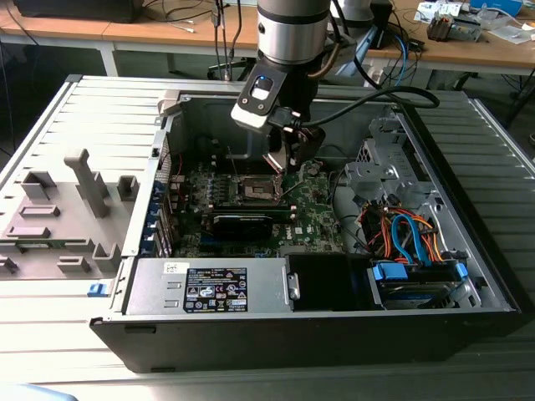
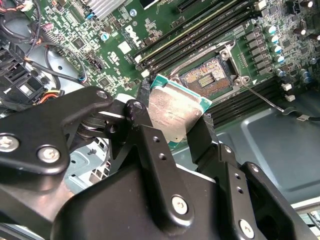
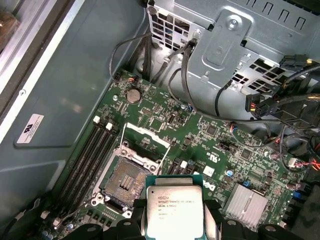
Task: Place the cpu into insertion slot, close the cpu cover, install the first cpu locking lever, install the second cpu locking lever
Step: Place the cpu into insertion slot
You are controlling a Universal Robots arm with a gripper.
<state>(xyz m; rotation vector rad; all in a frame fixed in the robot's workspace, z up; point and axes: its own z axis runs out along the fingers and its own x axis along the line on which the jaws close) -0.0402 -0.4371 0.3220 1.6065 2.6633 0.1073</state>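
Note:
My gripper (image 2: 172, 125) is shut on the cpu (image 2: 175, 112), a flat square chip with a silvery top and green edge, pinched by two opposite sides between black fingers (image 2: 202, 132). The first wrist view has the cpu (image 3: 175, 212) held level above the green board, in my gripper (image 3: 175, 220). The insertion slot (image 3: 122, 180) lies open just beside it, its dark pin field bare. The cpu cover (image 3: 145, 136) stands swung up at the slot's far edge. A thin wire lever (image 2: 265, 97) sticks out free beside the insertion slot (image 2: 207, 75). In the exterior view my gripper (image 1: 291, 163) hangs slightly right of the insertion slot (image 1: 259, 190).
Long memory slots (image 3: 85, 155) run along one side of the socket. A finned heatsink (image 3: 245, 205) sits on the board. A long black block (image 1: 242, 224) lies in front of the socket. The power supply (image 1: 209, 288) and a drive bay with coloured cables (image 1: 410, 242) line the case's front.

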